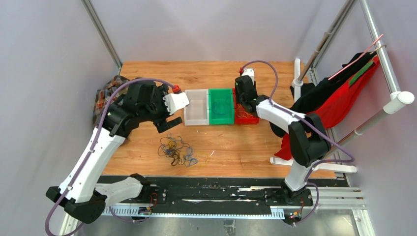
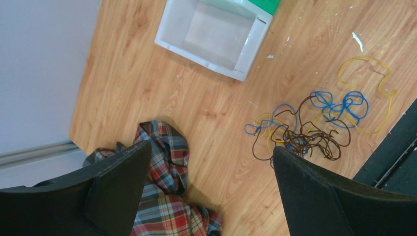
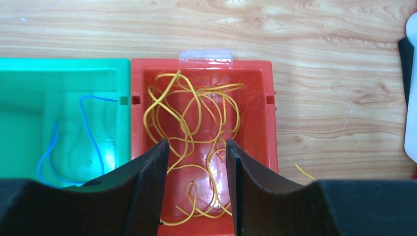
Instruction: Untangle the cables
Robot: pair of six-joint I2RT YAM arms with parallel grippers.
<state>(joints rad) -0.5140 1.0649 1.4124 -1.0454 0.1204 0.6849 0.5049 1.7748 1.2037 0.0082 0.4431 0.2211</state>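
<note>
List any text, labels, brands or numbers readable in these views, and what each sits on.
None: no word, number or logo can be read in any view.
red bin: a strip of clear tape on its far rim, blank.
green bin: plain, no label.
clear bin: plain, no label.

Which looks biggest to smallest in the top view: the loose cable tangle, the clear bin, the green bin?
1. cable tangle, largest by its spread on the table.
2. clear bin and green bin: they look alike, so not ranked.
</note>
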